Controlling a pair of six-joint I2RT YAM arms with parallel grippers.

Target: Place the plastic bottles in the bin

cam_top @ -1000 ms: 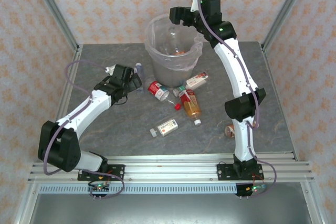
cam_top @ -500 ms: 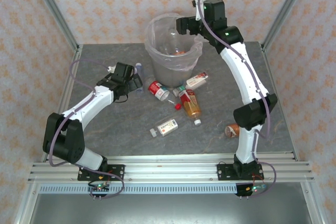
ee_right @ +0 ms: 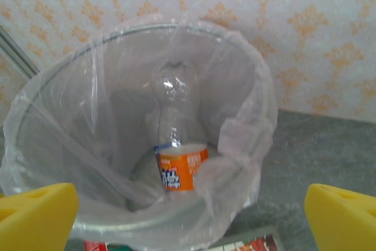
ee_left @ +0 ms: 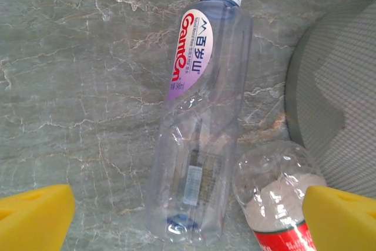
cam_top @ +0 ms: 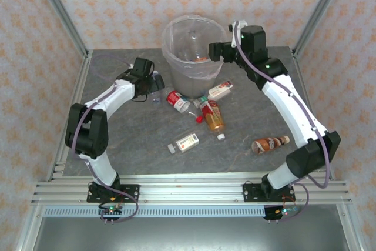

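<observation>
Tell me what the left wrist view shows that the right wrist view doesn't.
Left wrist: a clear bottle lying on its side between the open fingers of the left claw, with the base of a red-label bottle beside it. Right wrist: the bagged inside of the bin, an orange-label bottle in it, the patterned wall behind, and the right claw open, holding nothing. Both: the bin and the grey table.

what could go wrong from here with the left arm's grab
The open left fingers span the clear purple-labelled bottle and the red-labelled bottle beside it, so closing might clip both or push one away. The open right fingers hang at the bin rim, so the arms could clash at the drop.
</observation>
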